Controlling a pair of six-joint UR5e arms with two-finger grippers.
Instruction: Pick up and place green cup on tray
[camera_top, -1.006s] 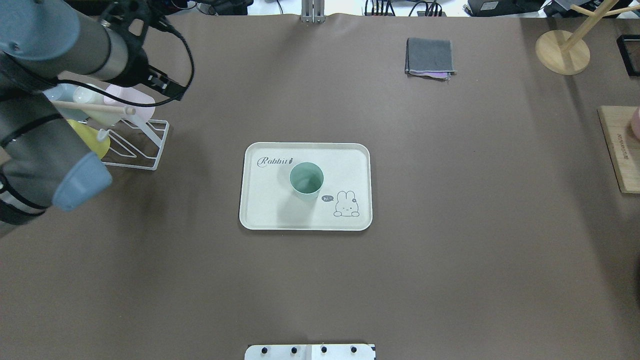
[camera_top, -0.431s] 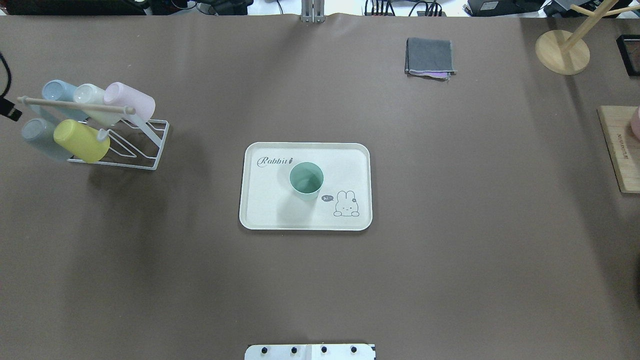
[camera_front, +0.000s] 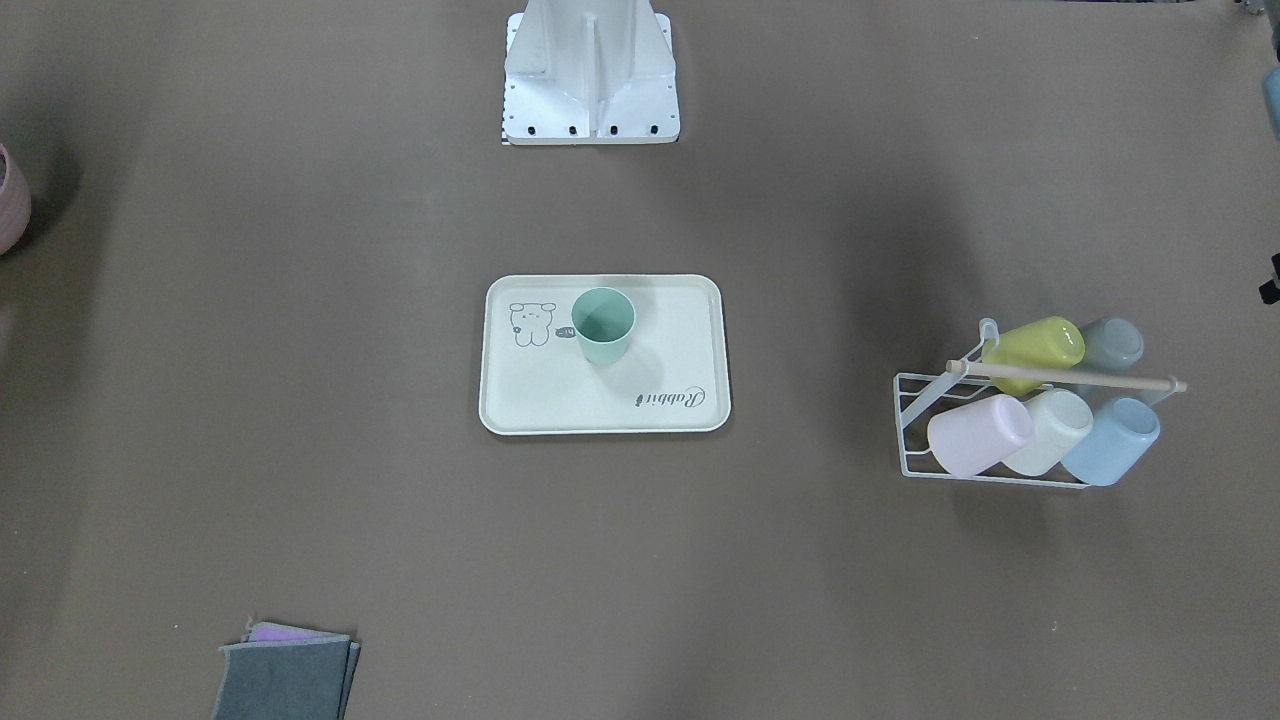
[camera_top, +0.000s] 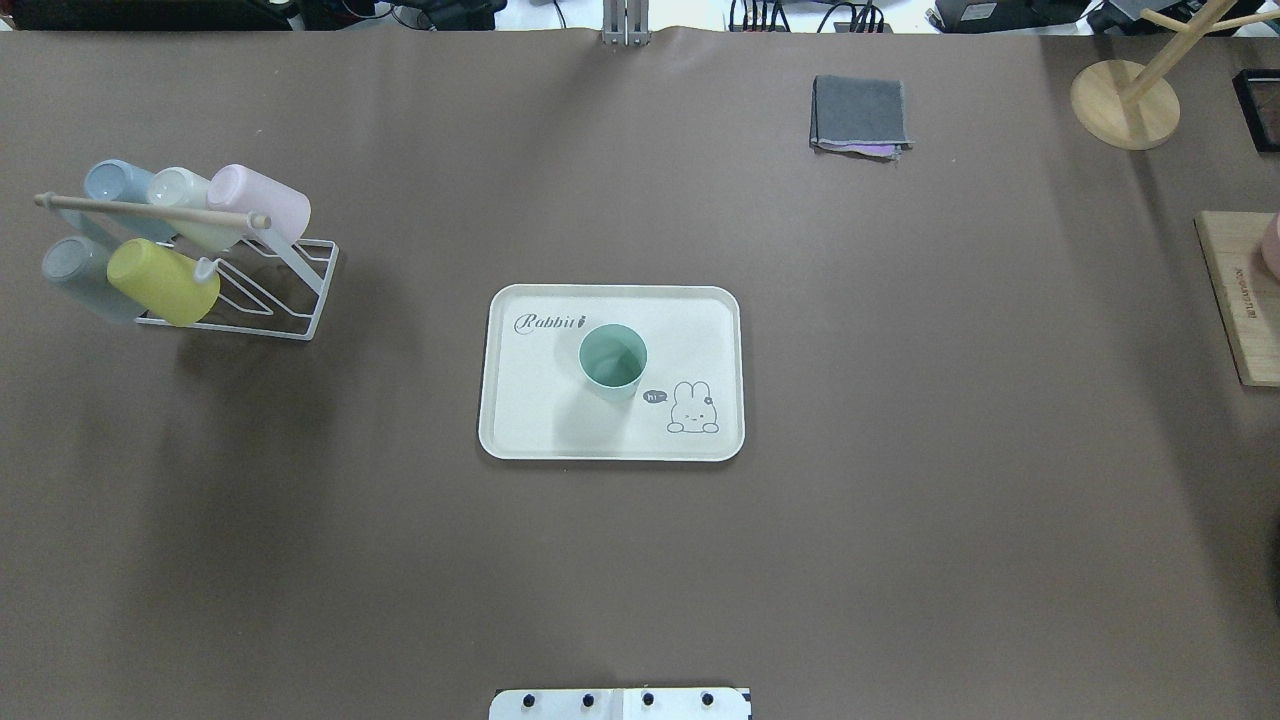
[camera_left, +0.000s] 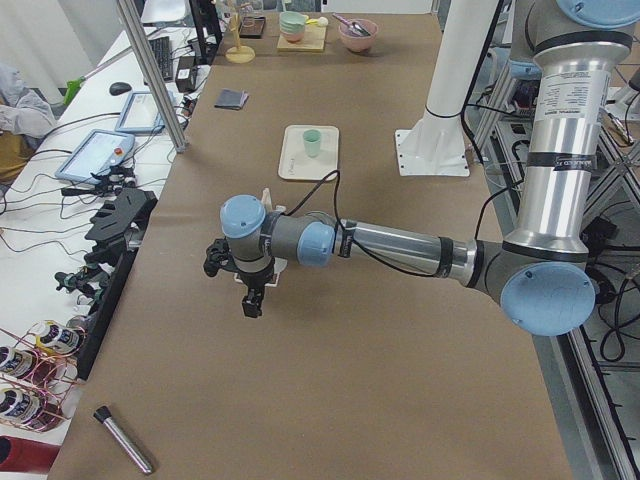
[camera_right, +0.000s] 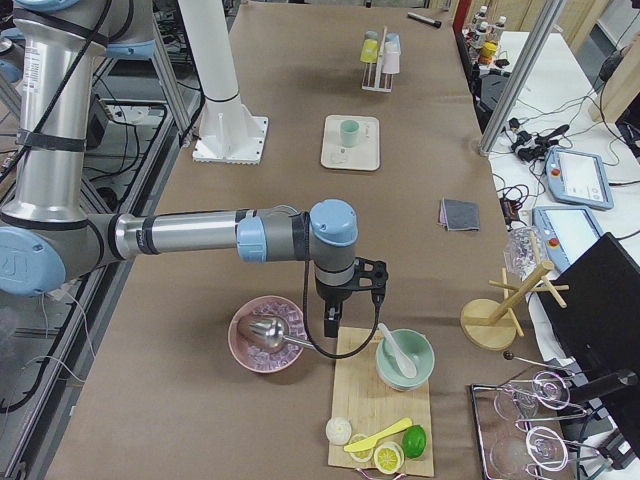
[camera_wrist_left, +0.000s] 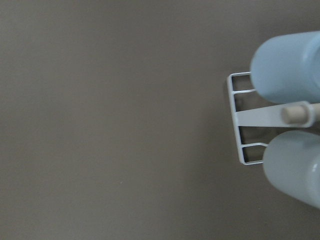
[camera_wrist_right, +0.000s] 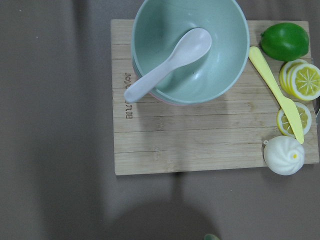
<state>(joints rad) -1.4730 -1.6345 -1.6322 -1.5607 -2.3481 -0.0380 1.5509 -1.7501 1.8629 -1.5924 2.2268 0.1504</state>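
Pale mint-green plastic cup (camera_top: 612, 358) upright on cream rectangular tray (camera_top: 530, 420); left gripper (camera_left: 250, 303) and right gripper (camera_right: 330, 326) too distant, cannot tell whether spread.

1. The tray (camera_top: 540, 425), cream, rectangular and round-cornered, is lying flat on the bench (camera_top: 900, 520).
2. The green cup (camera_top: 612, 361), pale mint and handleless, is standing upright, mouth up, near the tray's middle, between its "Rabbit" script (camera_top: 548, 323) and bunny drawing (camera_top: 693, 408).
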